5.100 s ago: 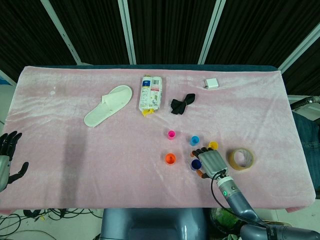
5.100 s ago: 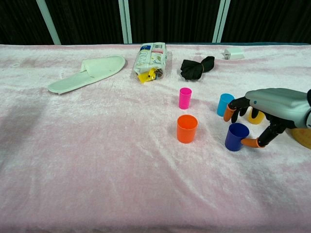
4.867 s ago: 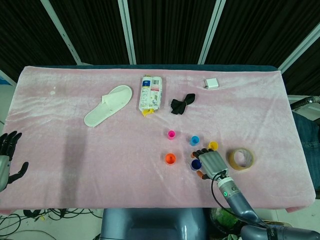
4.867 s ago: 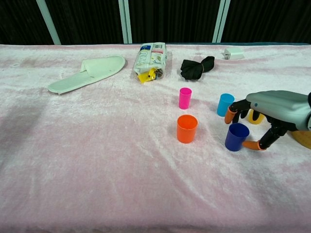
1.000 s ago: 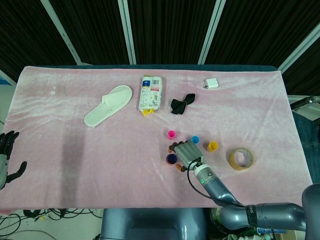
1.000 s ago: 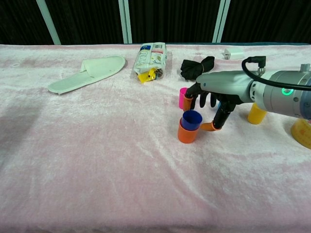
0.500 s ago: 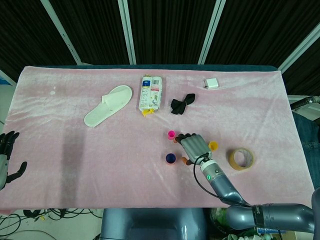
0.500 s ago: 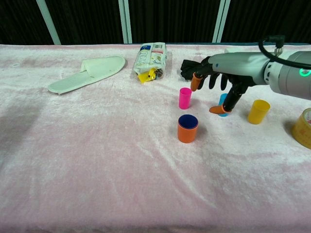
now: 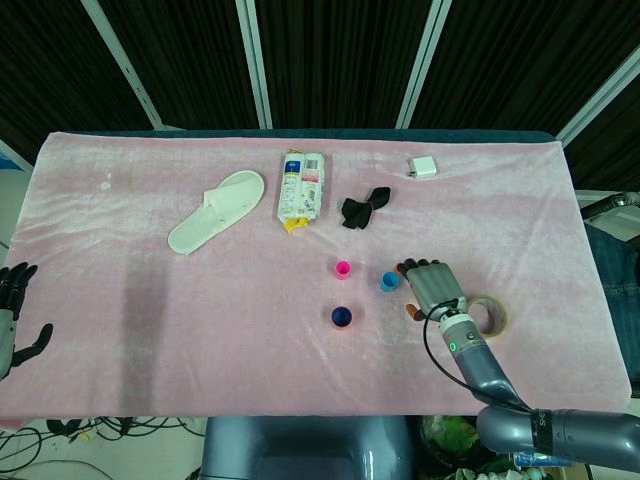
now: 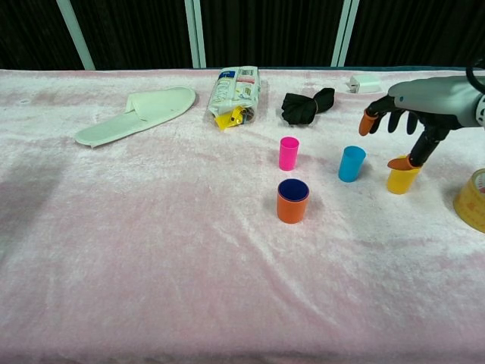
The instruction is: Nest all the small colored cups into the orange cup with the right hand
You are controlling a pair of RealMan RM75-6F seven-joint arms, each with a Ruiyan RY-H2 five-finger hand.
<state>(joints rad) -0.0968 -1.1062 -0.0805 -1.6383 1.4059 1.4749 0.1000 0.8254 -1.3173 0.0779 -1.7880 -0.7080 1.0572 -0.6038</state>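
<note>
- Beneath the right hand (image 10: pixel 409 114) and everything else lies the pink cloth-covered table (image 9: pixel 150 300).
- Far to the hand's left, near the table's far side, a white slipper (image 10: pixel 136 114) lies flat.
- Also to the hand's left, on the far side, a printed snack bag (image 10: pixel 236 89) lies on the cloth, with a crumpled black cloth (image 10: pixel 307 106) between it and the hand.
- Just on the hand's right, at the near-right part of the table, sits a roll of tape (image 10: pixel 474 199).
- The right hand hangs above the yellow cup (image 10: pixel 401 179), fingers spread and holding nothing; the thumb tip is at the cup's rim, though contact cannot be told.
- The left hand (image 9: pixel 15 315) shows at the table's left edge in the head view, fingers apart, empty.
- To the right hand's left and nearer the robot stands the orange cup (image 10: pixel 292 202), with the dark blue cup (image 10: pixel 292 189) nested inside it.
- Just left of the hand stands the light blue cup (image 10: pixel 351 164), upright.
- Further left, the pink cup (image 10: pixel 289 153) stands upright.
- Beyond the hand, near the far edge, rests a small white block (image 10: pixel 364 83).
</note>
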